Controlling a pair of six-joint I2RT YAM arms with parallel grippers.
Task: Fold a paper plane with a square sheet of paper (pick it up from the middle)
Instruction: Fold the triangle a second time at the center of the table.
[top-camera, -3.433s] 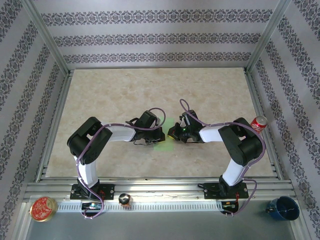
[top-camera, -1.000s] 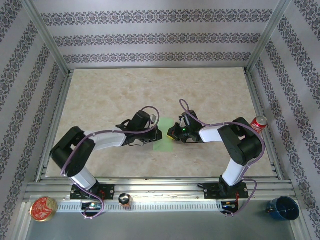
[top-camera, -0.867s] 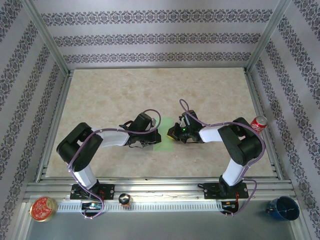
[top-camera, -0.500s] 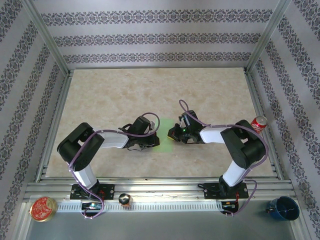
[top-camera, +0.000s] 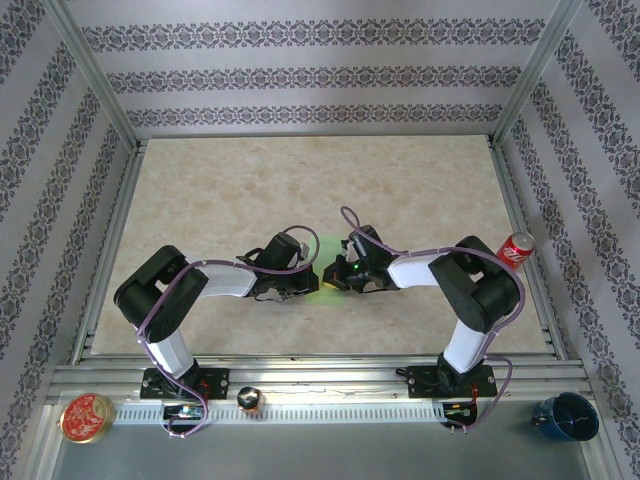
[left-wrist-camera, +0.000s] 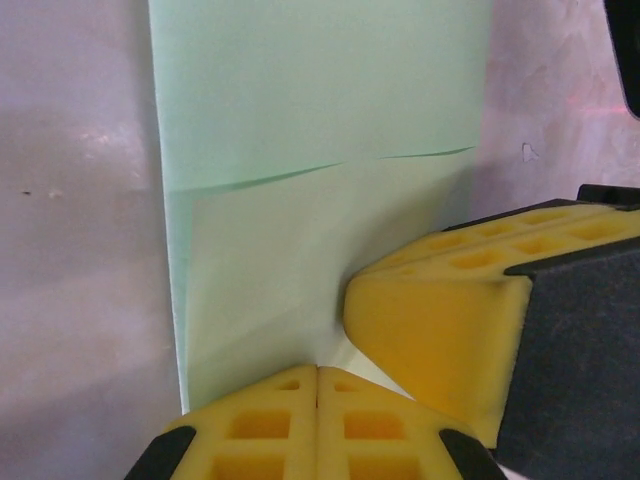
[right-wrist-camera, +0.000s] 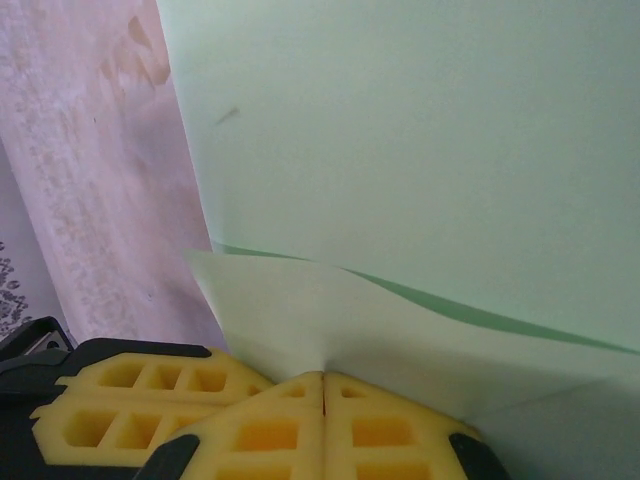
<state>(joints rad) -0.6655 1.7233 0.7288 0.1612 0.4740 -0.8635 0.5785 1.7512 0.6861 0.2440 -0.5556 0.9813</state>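
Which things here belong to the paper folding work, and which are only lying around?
For the job: pale-green paper, partly folded; left gripper; right gripper.
Lying about: red can at the far right; round red tin, small dark object and blue cup along the near edge.

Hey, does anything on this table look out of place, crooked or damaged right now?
One thing stands out: a red soda can stands upright by the table's right rail, and it has no part in the folding. The square sheet of paper looks undamaged, with one flap folded over it.
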